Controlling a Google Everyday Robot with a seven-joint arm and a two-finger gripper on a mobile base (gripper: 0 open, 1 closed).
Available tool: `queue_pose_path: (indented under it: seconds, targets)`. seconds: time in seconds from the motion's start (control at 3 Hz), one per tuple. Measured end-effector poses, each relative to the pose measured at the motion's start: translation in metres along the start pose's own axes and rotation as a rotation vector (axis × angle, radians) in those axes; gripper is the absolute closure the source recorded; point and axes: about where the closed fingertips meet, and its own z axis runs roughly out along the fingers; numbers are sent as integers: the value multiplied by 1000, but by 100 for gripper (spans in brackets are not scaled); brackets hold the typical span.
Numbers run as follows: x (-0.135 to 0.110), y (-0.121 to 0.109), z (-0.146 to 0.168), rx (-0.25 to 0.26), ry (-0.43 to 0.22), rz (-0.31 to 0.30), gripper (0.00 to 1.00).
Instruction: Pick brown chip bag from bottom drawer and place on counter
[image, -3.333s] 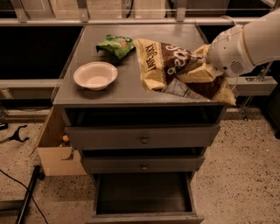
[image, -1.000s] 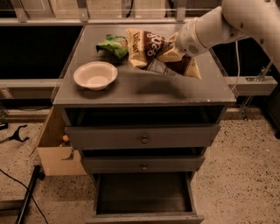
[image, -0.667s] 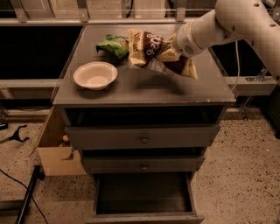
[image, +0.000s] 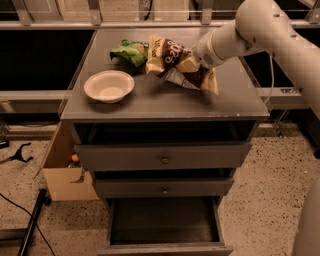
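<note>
The brown chip bag (image: 169, 54), dark brown and cream-yellow, hangs tilted just above the back of the grey counter (image: 170, 100), next to the green snack bag (image: 131, 51). My gripper (image: 196, 65), at the end of the white arm reaching in from the right, is shut on the bag's right end, and the bag hides only its fingertips. The bottom drawer (image: 162, 222) stands pulled open below, and its dark interior shows nothing inside.
A white bowl (image: 109, 86) sits on the counter's left front. Two shallower drawers with round knobs (image: 164, 160) are slightly open above the bottom one. A cardboard box (image: 62, 172) stands on the floor at the cabinet's left. A rail runs behind the counter.
My gripper has carried the brown chip bag from the counter's right side toward the back and left, until it is beside the green snack bag. In the last second it has barely moved.
</note>
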Motion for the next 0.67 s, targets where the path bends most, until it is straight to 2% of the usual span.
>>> queue_pose_path:
  seconds: [0.33, 0.67]
  targets:
    - [10, -2, 10, -3, 12, 78, 100]
    - [16, -1, 15, -12, 22, 127, 100]
